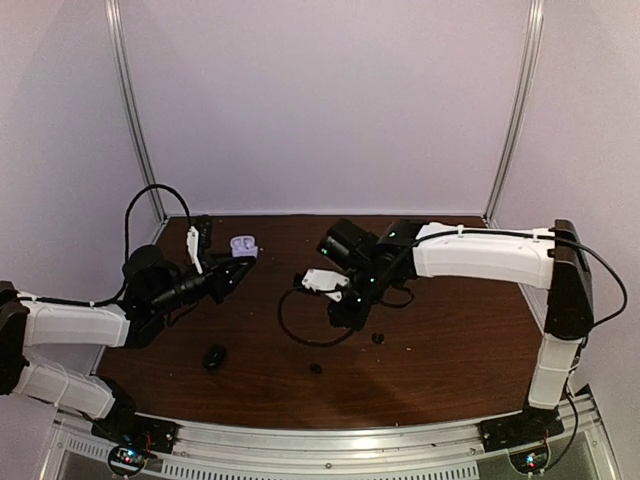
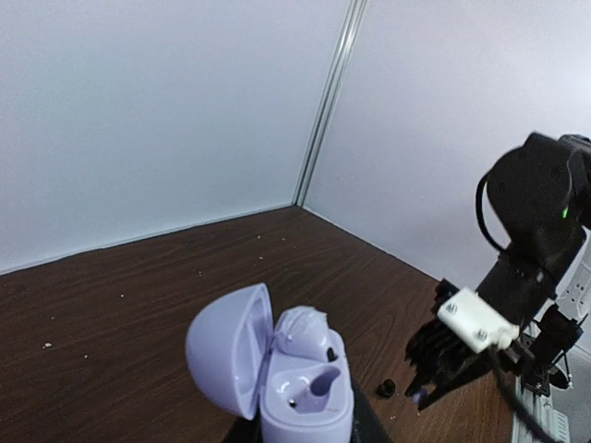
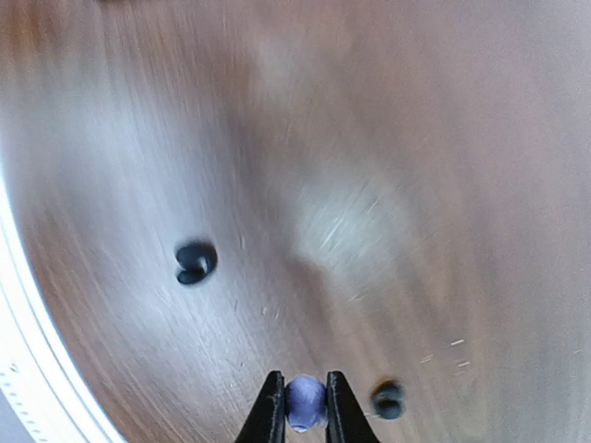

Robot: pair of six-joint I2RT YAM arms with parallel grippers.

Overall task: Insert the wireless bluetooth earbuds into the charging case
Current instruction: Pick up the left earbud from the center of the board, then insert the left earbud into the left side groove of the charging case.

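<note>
My left gripper (image 1: 238,264) is shut on a lavender charging case (image 2: 305,388), held upright above the table with its lid open; the case also shows in the top view (image 1: 243,245). One lavender earbud (image 2: 305,334) sits in the case's far socket, and the near socket is empty. My right gripper (image 3: 307,406) is shut on a second small lavender earbud (image 3: 306,402), held above the table right of the case. Two small rounded black earbuds (image 3: 196,263) (image 3: 389,400) lie on the wood below it. No white stemmed buds are in view.
A larger dark rounded object (image 1: 215,356) lies on the brown table (image 1: 450,340) near the front left. A black cable (image 1: 300,335) loops under the right wrist. The black buds lie at the table's middle front (image 1: 316,368) (image 1: 378,338). White walls enclose the table.
</note>
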